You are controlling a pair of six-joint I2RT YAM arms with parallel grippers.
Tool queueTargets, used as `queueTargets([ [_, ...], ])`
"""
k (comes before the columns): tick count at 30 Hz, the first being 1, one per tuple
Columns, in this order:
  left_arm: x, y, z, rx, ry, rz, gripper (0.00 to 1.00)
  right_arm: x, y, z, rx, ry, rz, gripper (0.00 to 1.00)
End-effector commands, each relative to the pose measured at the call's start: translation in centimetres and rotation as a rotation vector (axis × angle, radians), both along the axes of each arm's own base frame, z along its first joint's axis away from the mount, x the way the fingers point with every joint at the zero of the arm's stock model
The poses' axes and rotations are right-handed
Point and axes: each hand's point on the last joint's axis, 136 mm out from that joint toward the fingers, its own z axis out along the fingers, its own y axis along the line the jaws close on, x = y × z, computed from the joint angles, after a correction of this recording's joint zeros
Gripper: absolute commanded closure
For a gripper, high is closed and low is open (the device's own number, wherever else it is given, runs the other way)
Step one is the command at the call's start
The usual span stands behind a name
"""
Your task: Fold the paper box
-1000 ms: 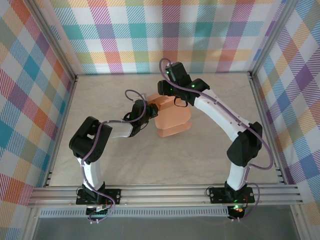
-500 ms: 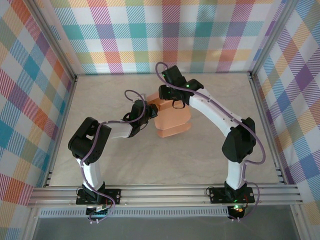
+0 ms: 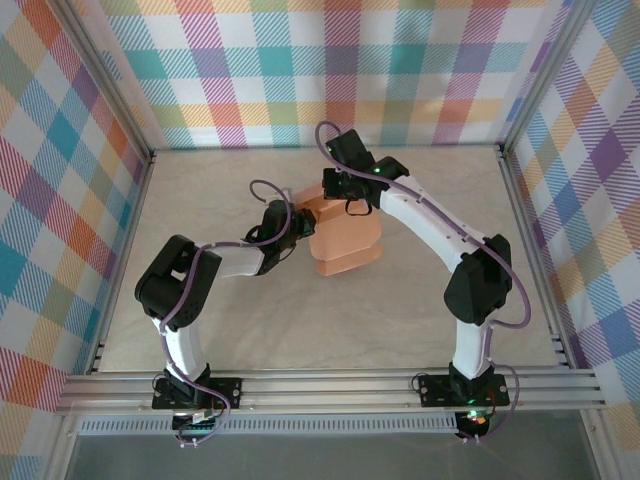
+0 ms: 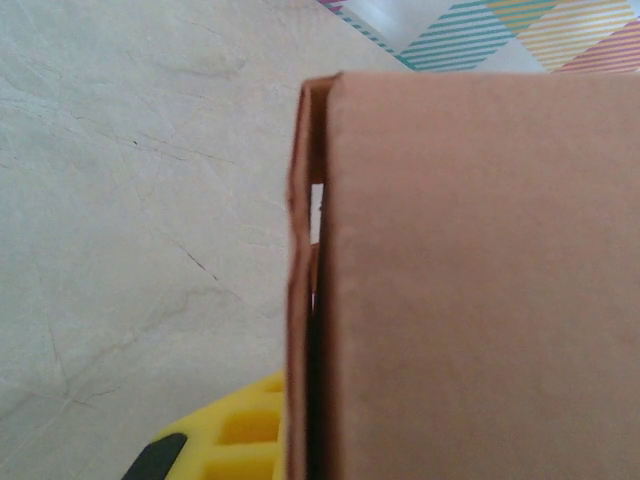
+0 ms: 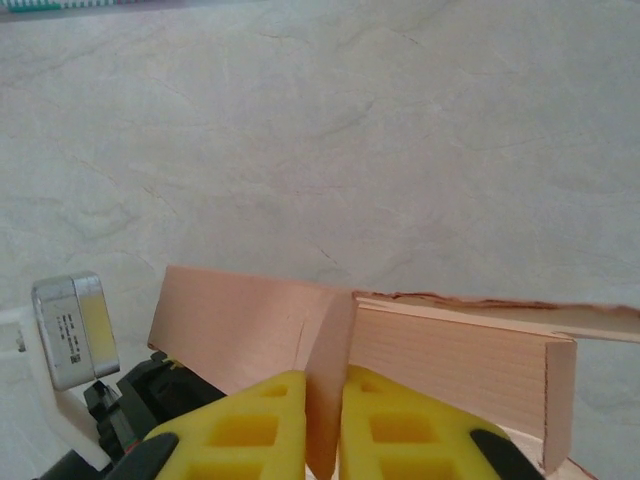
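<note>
Right gripper (image 5: 322, 420) shifted slightly, part open around paper box (image 3: 345, 240) flap; left gripper (image 3: 296, 232): cannot tell.

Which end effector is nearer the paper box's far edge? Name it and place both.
Right. The right end effector is part open around a panel at the far edge of the paper box; the left end effector sits at its left side, short of that edge.

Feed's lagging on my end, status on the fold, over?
Right gripper part open around a paper box panel. Left gripper against the box's side, grip unclear. No obstruction seen.
</note>
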Motion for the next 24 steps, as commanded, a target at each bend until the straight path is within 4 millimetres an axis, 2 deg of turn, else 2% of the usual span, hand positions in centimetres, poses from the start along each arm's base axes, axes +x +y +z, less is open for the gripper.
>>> queueTargets([
  [1,-0.4,-0.7,2.2,-0.012,-0.062,-0.033,1.0,-0.1,0.4,1.0,0.026,-0.002,0.004,0.84],
  [3,-0.4,-0.7,2.1,-0.01,-0.061,-0.033,1.0,-0.1,0.5,1.1,0.035,0.001,-0.002,0.8],
  [8,-0.4,-0.8,2.2,-0.011,-0.068,-0.041,1.0,-0.3,0.7,0.9,0.057,0.019,-0.005,0.81],
  [10,-0.3,-0.8,2.3,-0.012,-0.07,-0.039,1.0,-0.3,0.7,0.8,0.058,0.023,-0.009,0.9],
  [12,-0.4,-0.7,2.2,-0.011,-0.067,-0.037,1.0,-0.3,0.7,0.8,0.056,0.023,-0.012,0.91],
  [14,-0.4,-0.7,2.1,-0.011,-0.063,-0.034,1.0,-0.4,0.6,0.8,0.059,0.025,-0.012,0.83],
  [18,-0.1,-0.5,1.1,-0.007,-0.013,-0.028,1.0,-0.7,0.7,1.6,0.081,0.012,-0.001,0.56],
  [24,0.0,-0.6,-0.5,-0.046,0.108,-0.061,1.0,-2.1,-0.8,4.5,0.109,-0.074,0.011,0.4],
])
